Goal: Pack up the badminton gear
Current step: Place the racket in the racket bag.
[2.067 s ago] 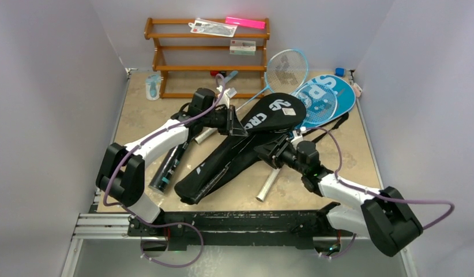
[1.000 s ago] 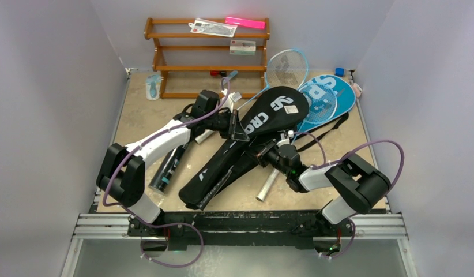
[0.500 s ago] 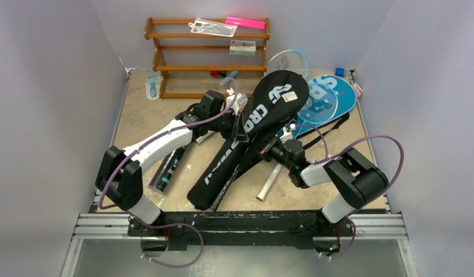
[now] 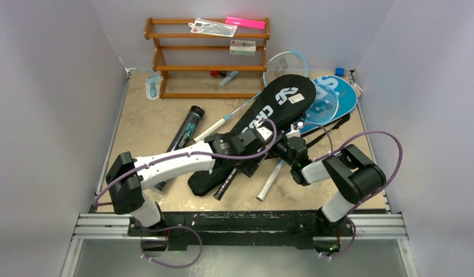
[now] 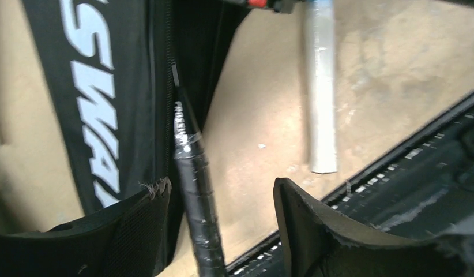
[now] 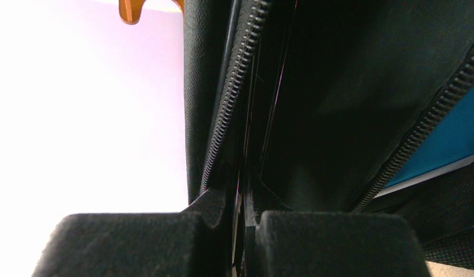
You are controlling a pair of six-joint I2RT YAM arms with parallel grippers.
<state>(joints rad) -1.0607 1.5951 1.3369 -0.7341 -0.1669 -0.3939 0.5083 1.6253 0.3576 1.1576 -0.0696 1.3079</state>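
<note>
Both grippers at the right edge of the black zippered fabric racket cover (image 4: 283, 104), which lies slantwise.

White lettering on it reads "SWA" in the left wrist view. The right gripper (image 6: 244, 216) is pressed together, pinching that cover's edge beside the zip. The left gripper (image 5: 223, 196) is spread, with a black tape-wrapped racket handle (image 5: 191, 173) between its fingers, possibly touching one. The blue racket cover (image 4: 338, 95) lies partly under the black cover's right side, its lettering partly readable. The long black tube (image 4: 185, 130) lies to the black cover's left.

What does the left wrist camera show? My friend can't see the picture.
The left gripper has its jaws open, with a black racket handle showing between them. The black racket cover with white letters lies beside it, and a pale racket handle lies on the tan table beyond.
</note>
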